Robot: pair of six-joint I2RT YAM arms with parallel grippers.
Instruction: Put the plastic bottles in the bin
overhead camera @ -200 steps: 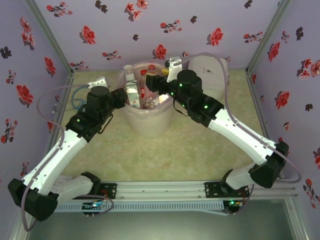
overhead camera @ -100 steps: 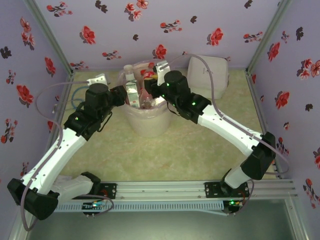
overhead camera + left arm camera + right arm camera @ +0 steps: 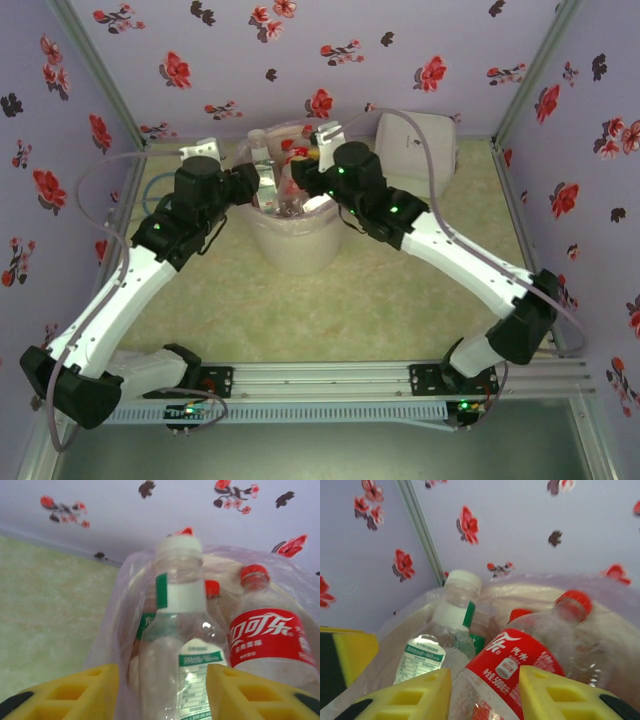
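Note:
The bin [image 3: 295,250], a pale bucket with a pink bag liner, stands at the back centre and holds several plastic bottles [image 3: 285,175]. Both grippers hover over its mouth. My left gripper [image 3: 262,185] [image 3: 163,690] is open. An upright green-labelled bottle [image 3: 175,645] with a white cap stands between its fingers, and there is a gap on the left side. A red-labelled, red-capped bottle [image 3: 270,640] stands beside it. My right gripper [image 3: 300,180] [image 3: 486,690] is slightly open. The red-labelled bottle [image 3: 520,660] lies slanted in the bin just beyond its fingertips.
A white square lidded box [image 3: 415,140] sits behind the bin at the back right. Flowered walls close in the back and both sides. The liner's loose film [image 3: 112,630] hangs over the bin's rim by my left finger. Green mat lies left of the bin.
My left jaws have parted from the green-labelled bottle, which now stands in the bin. My right gripper sank a little over the bin's mouth and has partly closed.

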